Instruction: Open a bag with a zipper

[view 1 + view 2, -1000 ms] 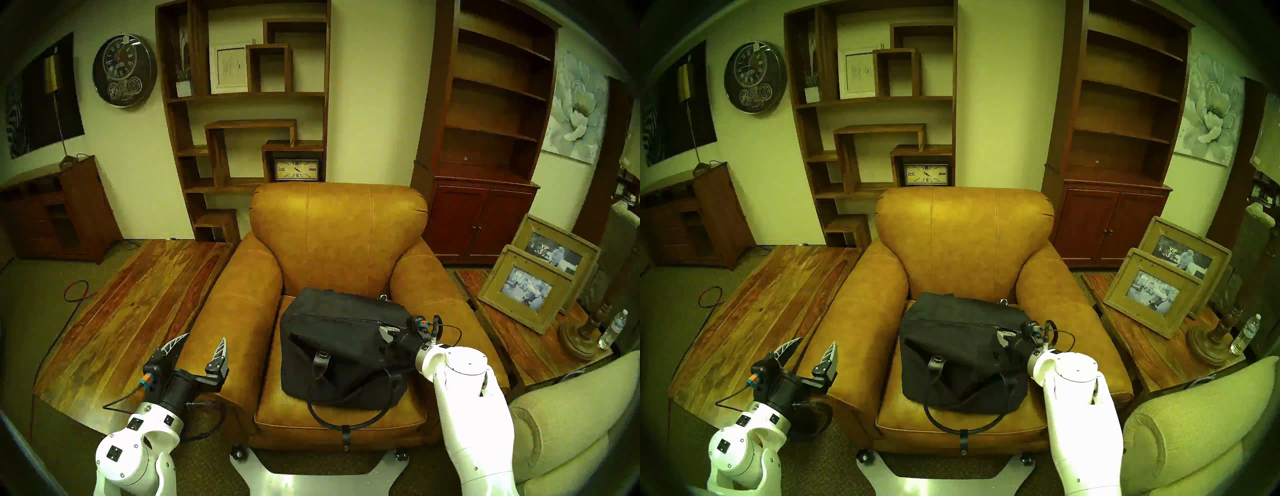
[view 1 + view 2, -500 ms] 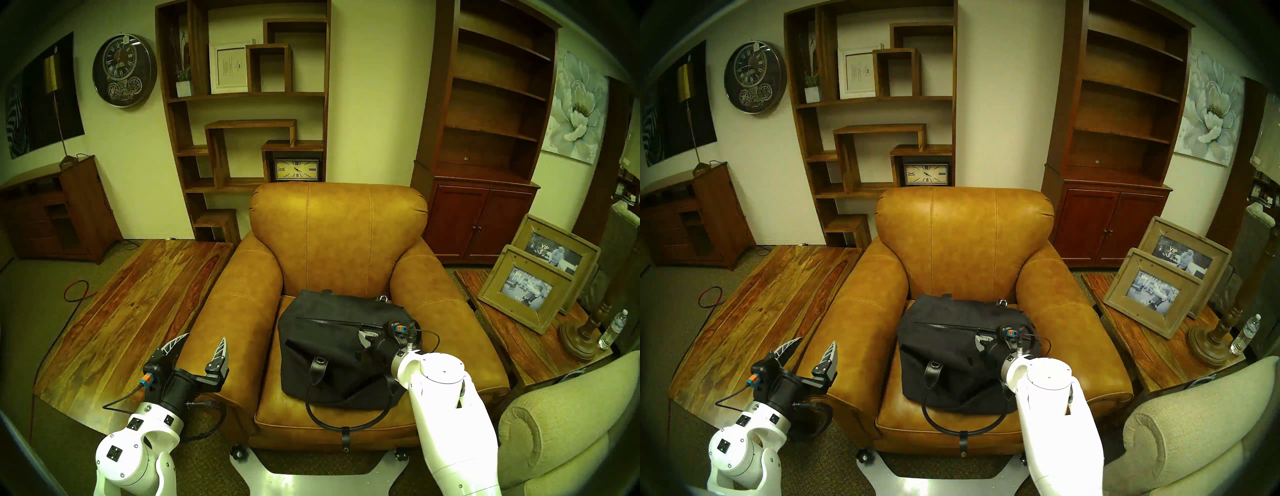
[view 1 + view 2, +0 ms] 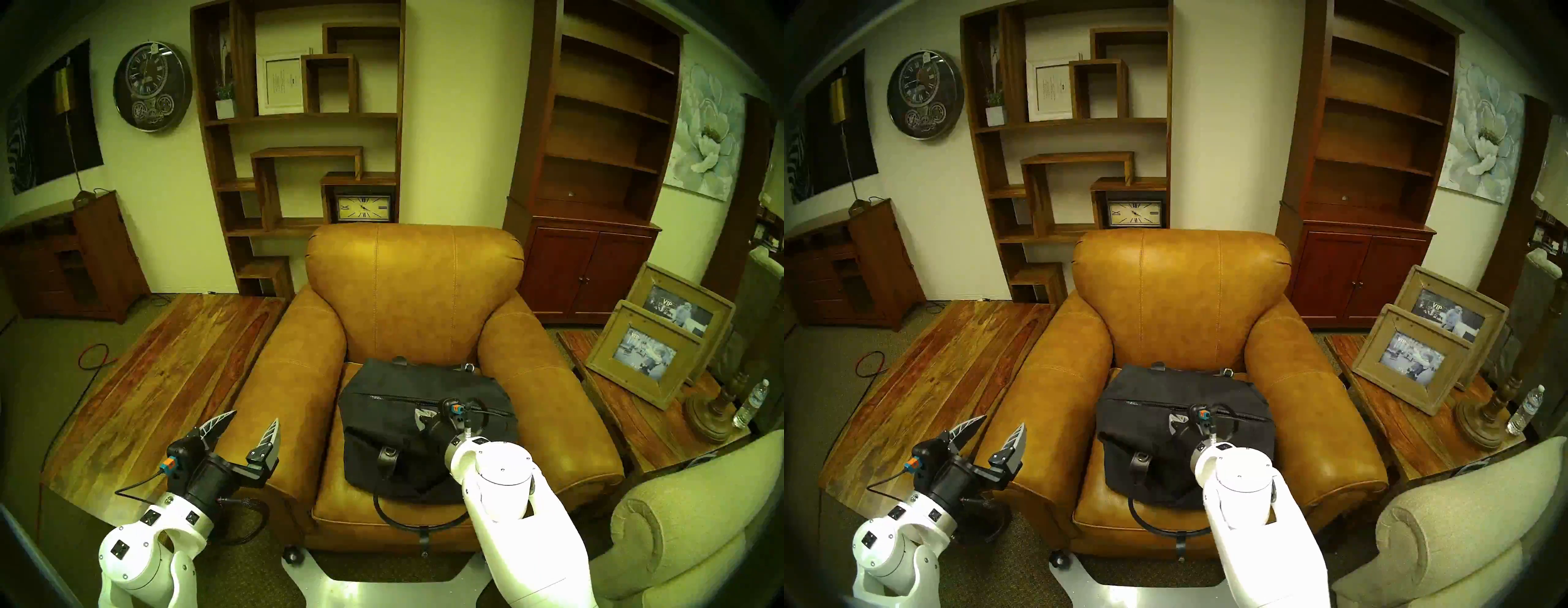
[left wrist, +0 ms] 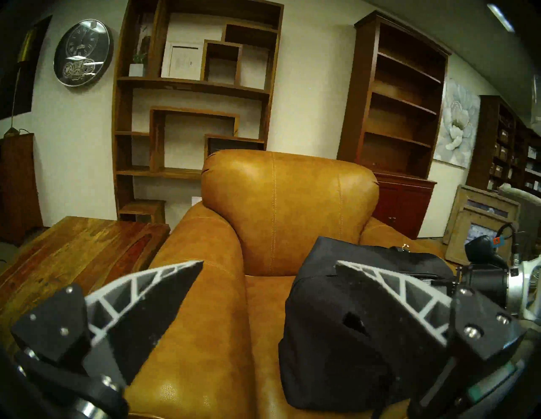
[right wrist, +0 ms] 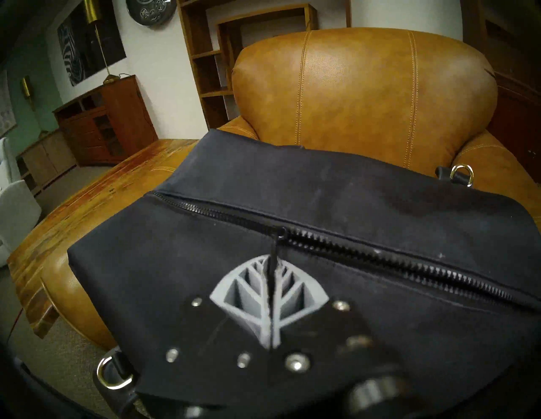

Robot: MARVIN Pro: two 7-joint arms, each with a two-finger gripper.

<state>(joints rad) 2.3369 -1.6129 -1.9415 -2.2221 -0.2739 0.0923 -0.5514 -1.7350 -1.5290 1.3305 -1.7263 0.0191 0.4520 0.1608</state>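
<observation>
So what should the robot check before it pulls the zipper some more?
1. Right hand shut on the pull tab: ok, its fingers pinch it.
2. Zipper opening behind the slider: ok, teeth are parted to the right of it and closed to the left.
3. Path ahead clear of snags: ok, the closed part runs flat.
4. Bag held steady: not ok, the left hand is open beside the armchair's arm, touching nothing.
5. Bag seated on the armchair: ok.
6. What is inside the bag: cannot tell.
</observation>
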